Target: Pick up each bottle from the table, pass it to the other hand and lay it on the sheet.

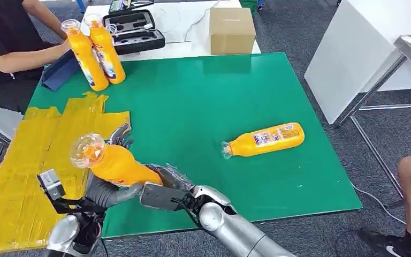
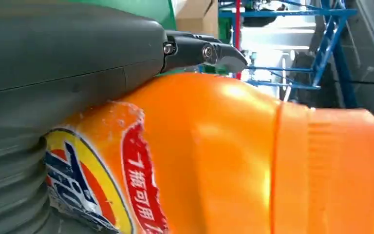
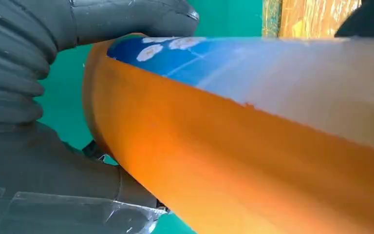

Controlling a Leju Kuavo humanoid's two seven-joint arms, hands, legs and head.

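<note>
Green tabletop (image 1: 192,123), yellow sheet (image 1: 27,160) on its left side. Your left hand (image 1: 104,188) and right hand (image 1: 171,179) both grip one bottle (image 1: 112,162) mid-handover near the sheet; a second bottle (image 1: 265,140) lies waiting.

We seem to be in a lab or office test space: grey carpet tiles (image 1: 310,21) cover the floor, a desk (image 1: 192,112) wears a green mat, a white table (image 1: 182,27) behind it carries a cardboard box (image 1: 231,30) and an open equipment case (image 1: 134,31), and blue metal racking (image 2: 321,44) stands beyond.
</note>
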